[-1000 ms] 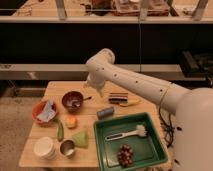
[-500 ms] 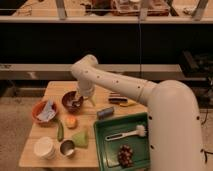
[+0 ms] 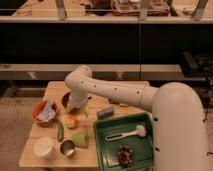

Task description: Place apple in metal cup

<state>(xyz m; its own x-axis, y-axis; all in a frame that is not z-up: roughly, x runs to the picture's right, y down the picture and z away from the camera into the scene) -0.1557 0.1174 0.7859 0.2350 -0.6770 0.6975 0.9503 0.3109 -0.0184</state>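
Observation:
The apple [image 3: 71,120] is a small orange-yellow fruit lying on the wooden table [image 3: 55,90], left of the middle. The metal cup [image 3: 67,148] stands upright near the front left edge, a short way in front of the apple, with a shiny grey inside. My gripper [image 3: 76,108] hangs from the white arm [image 3: 115,92] just above and behind the apple, in front of the dark red-brown bowl [image 3: 64,99], which the arm partly hides.
A white cup [image 3: 45,147] stands left of the metal cup. A pale green wedge [image 3: 80,138] and a long green vegetable [image 3: 60,130] lie near the apple. There is also an orange bowl with blue cloth [image 3: 45,111], a blue can [image 3: 105,113], and a green tray [image 3: 102,145] with brush and grapes.
The arm has swung left across the table and its gripper has come down from above the dark bowl to just above the apple.

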